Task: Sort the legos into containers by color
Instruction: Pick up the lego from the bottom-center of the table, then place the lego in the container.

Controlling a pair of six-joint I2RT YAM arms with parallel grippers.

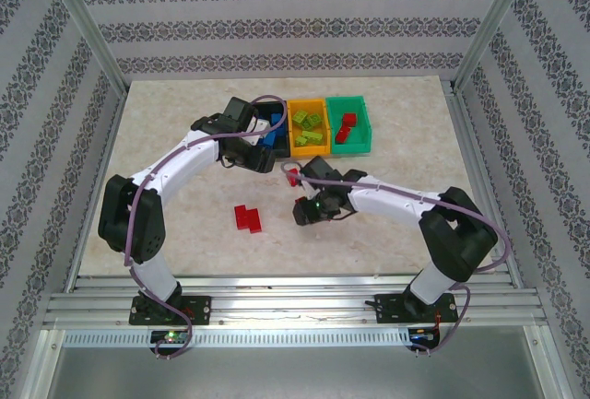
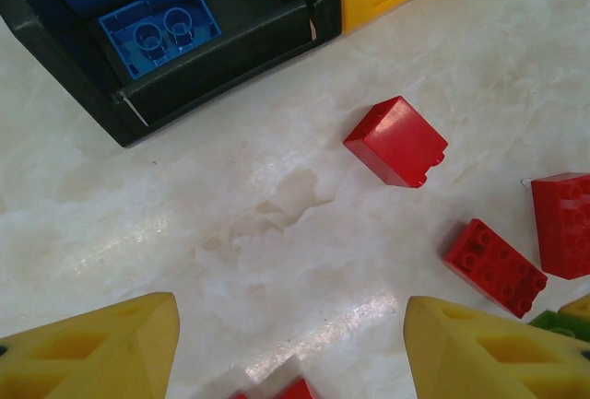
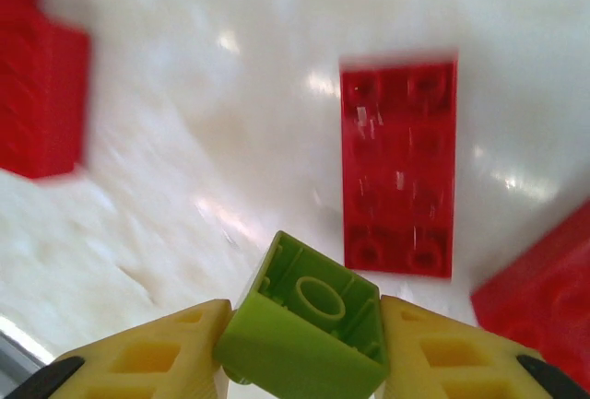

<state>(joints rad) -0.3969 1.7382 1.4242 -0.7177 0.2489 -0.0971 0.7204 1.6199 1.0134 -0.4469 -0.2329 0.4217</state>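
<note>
the right wrist view made the grip plain, which from above was too small to tell: the right gripper was closed on a lime green lego, over a flat red lego on the table. the left wrist view showed the left gripper parted and holding nothing, near the black bin with blue legos inside. from above, both arms bent inward, wrists close together before the black bin and yellow bin.
</note>
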